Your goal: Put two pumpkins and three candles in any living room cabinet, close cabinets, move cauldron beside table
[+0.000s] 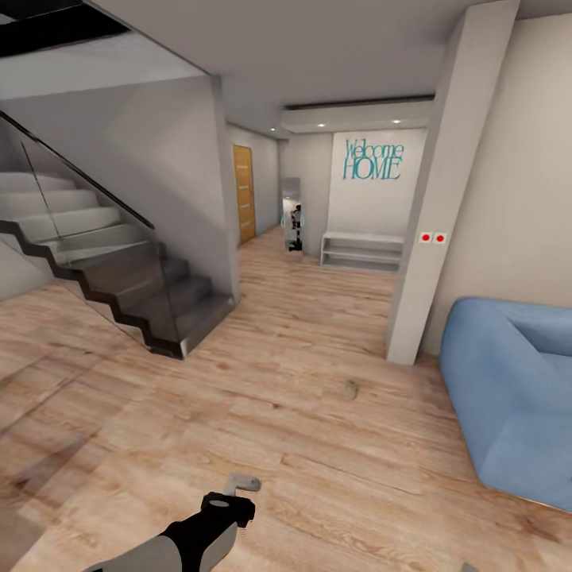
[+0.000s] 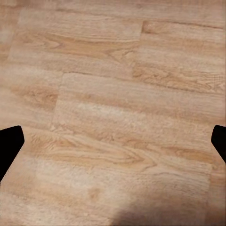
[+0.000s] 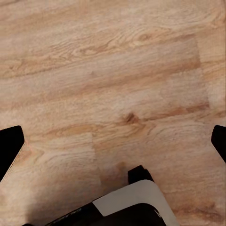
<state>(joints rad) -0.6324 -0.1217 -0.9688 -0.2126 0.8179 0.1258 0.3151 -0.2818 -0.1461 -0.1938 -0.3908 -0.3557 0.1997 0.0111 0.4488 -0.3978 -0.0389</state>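
Observation:
A small grey-beige stub [image 1: 350, 388] that looks like one of the candles lies on the wood floor, in front of the white pillar and left of the sofa. My left gripper [image 1: 243, 482] hangs low over the floor at the near edge of the head view, well short of the stub. In the left wrist view this gripper [image 2: 113, 141] is open, with bare planks between its dark fingertips [image 2: 9, 146]. My right gripper [image 3: 113, 146] is open too, over bare floor, with part of my own body [image 3: 134, 202] beneath it. The pumpkins, cabinet and cauldron are out of view.
A blue sofa [image 1: 508, 389] stands at the right. A white pillar [image 1: 429, 238] rises beside it. A dark staircase with a glass rail [image 1: 119, 270] fills the left. Down the hallway are a white open shelf bench [image 1: 362, 250] and a wooden door [image 1: 243, 193].

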